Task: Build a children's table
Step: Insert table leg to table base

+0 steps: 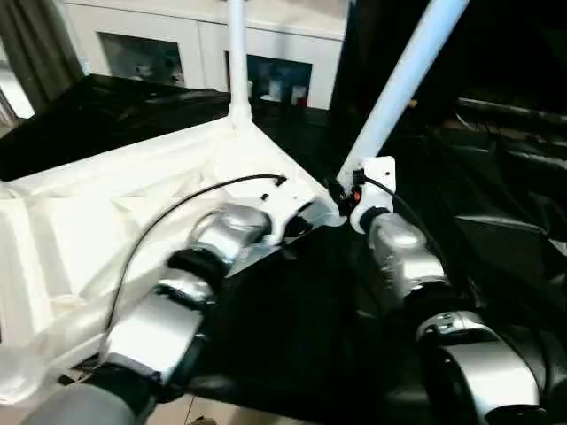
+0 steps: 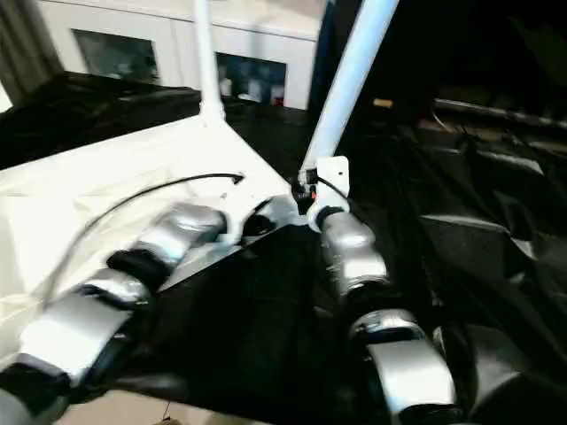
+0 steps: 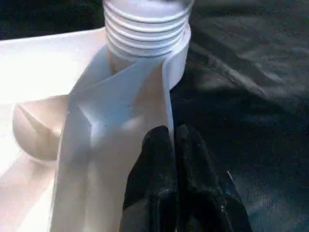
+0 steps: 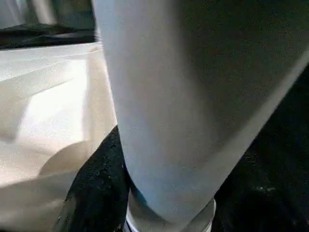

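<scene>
The table top (image 1: 106,230) lies upside down on a surface draped in black cloth (image 1: 292,328), its ribbed underside facing up and its near corner pointing toward the robot. One leg (image 1: 237,53) already stands upright in the far corner socket, its long axis running straight up out of the picture. A second leg (image 1: 403,84) is at the near corner, leaning: its long axis tilts up and away to the robot's right, with the thick threaded end (image 3: 145,24) down at the corner socket (image 3: 176,58) and the thinner end pointing up and out of view. The step in hand looks like seating and screwing this second leg into its socket; the threads in the left wrist view sit above the socket rim, so it seems not fully in. The left gripper (image 3: 174,145) rests against the corner of the top with its two black fingers pressed together, gripping its thin rim between them, apparently steadying the top. The right gripper (image 1: 354,190) is at the foot of the leaning leg, but I cannot tell whether it is clamped on the leg. The next move likely calls for bringing the leg upright so its threads line up with the socket, then turning it down.
</scene>
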